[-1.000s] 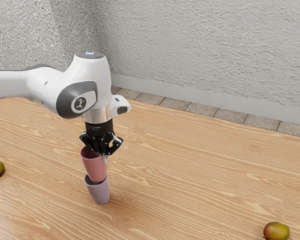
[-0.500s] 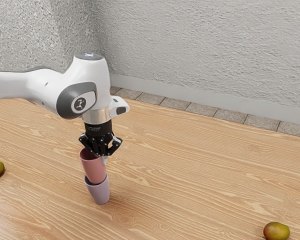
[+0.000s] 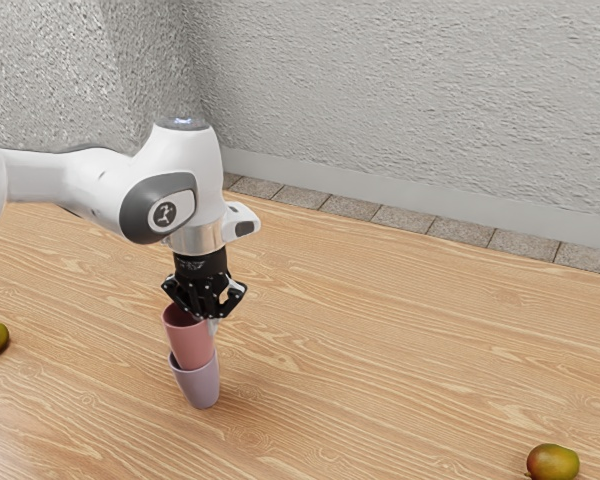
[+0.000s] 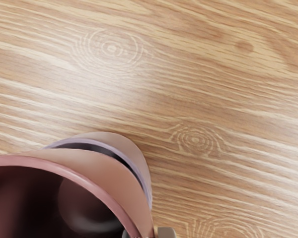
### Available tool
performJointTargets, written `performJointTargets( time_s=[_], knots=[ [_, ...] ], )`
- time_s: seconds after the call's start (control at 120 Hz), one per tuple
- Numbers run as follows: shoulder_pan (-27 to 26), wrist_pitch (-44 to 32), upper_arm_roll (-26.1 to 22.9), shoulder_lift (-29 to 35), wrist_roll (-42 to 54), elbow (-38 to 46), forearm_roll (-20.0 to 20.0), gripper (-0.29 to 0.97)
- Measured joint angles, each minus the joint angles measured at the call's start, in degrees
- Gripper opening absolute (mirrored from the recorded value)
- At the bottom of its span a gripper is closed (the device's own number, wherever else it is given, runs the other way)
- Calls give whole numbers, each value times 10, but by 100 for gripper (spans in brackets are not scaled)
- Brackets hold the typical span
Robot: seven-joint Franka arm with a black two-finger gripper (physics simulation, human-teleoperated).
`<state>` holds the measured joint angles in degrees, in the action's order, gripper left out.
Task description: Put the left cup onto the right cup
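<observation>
Across the wood-grain counter [image 3: 400, 330], the white robot arm [image 3: 100, 190] has dipped a touch lower. The black two-finger hand [image 3: 205, 305] has come down with it, fingers clamped on the rim of the pink tapered cup [image 3: 188, 340]. That cup now sits deeper inside the lavender tapered cup [image 3: 198, 385], which stands on the counter, the pink one leaning slightly. The stack looks made; letting go seems the step left. A reddish-green mango [image 3: 552, 462] lies well apart, toward the exterior view's right.
</observation>
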<state>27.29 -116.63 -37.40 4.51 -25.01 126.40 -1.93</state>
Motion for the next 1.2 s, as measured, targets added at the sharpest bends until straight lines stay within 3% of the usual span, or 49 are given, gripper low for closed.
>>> performJointTargets(
  time_s=[0.258,0.533,0.783,1.008,1.2],
  knots=[
    [-5,2,0,5,-11,-1,-1,41],
    [-12,39,5,27,-22,-34,3,60],
    [-168,97,195,8,-6,-121,19,65],
    [-259,161,294,-7,51,-212,33,67],
    [-288,201,346,-25,111,-270,43,68]
  ],
)
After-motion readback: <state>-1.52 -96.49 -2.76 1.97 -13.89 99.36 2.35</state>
